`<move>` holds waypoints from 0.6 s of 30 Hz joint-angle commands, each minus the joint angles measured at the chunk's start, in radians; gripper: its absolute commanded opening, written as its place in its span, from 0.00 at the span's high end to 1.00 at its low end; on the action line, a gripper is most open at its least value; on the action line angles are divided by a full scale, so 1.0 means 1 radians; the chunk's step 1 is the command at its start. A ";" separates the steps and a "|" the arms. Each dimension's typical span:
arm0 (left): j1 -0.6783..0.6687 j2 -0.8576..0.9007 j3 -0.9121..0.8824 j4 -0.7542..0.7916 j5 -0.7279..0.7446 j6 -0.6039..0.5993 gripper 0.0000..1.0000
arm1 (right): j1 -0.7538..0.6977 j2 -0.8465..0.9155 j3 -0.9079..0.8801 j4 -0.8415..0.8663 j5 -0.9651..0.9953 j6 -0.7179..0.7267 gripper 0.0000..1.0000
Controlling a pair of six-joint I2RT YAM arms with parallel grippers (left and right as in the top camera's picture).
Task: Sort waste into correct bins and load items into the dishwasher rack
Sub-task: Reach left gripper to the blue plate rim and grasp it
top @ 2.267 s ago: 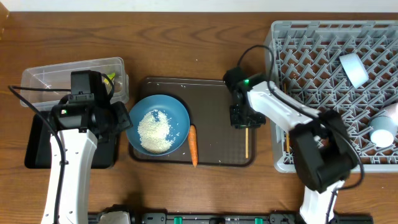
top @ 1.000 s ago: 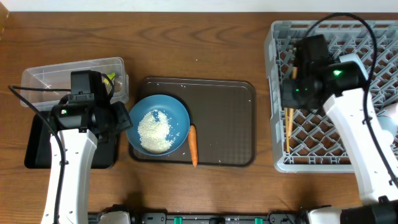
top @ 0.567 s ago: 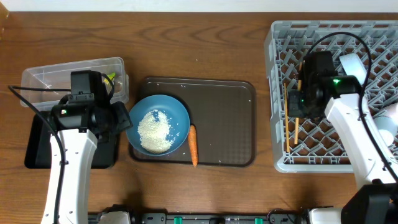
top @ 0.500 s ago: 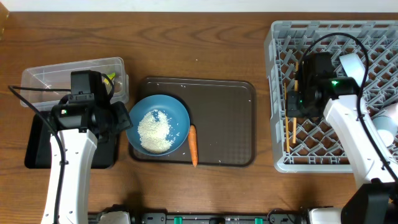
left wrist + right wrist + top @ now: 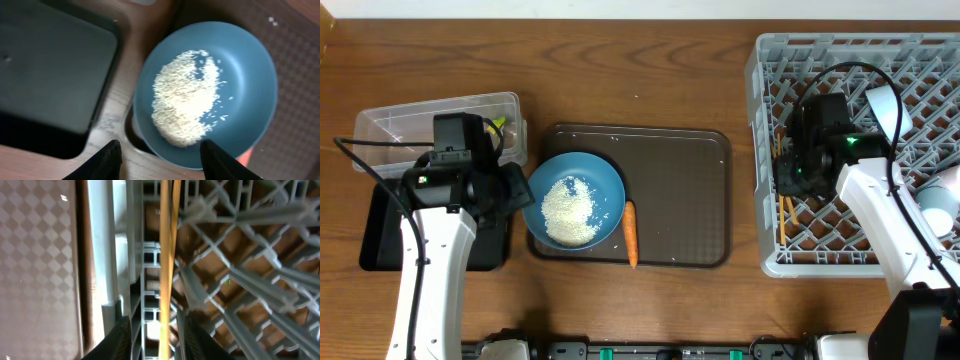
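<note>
- The step in hand looks like setting the chopsticks (image 5: pixel 166 255) into the rack (image 5: pixel 756 100). They lie lengthwise along its left edge, at the right of the overhead view.
- The right tool (image 5: pixel 156 330) sits low over them. Its fingers are spread, with a gap on each side of the sticks, so it grips nothing.
- To finish cleanly, lift that tool straight up and keep the fingers wide. A sideways pull could catch a stick or a peg and tip the pair out.
- Check that both sticks rest inside the lattice and not on the rim.
- The left tool (image 5: pixel 162 155) is also parted and empty. It hovers at the left rim of the blue plate (image 5: pixel 250 75).
- The plate holds a heap of rice (image 5: pixel 185 100) and sits on the brown tray (image 5: pixel 680 190), left of centre on the worktop (image 5: pixel 620 60). The carrot (image 5: pixel 630 235) lies just right of the plate.
- The rice likely needs tipping into a bin before the plate goes in the rack. The black tray (image 5: pixel 50 65) is just beside the plate.
</note>
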 commanded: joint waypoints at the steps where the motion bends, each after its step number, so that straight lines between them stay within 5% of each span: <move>1: -0.025 0.000 0.007 0.022 0.066 -0.005 0.48 | 0.006 -0.057 0.050 -0.037 -0.005 0.025 0.70; 5: -0.113 0.011 0.007 0.075 0.066 -0.005 0.45 | 0.006 -0.160 0.074 -0.108 -0.006 0.024 0.67; 8: -0.196 0.036 0.007 0.123 0.065 -0.005 0.44 | 0.006 -0.225 0.074 -0.167 -0.047 0.024 0.50; 18: -0.417 0.260 0.007 0.285 0.057 -0.050 0.44 | 0.015 -0.253 0.013 -0.299 -0.134 0.024 0.48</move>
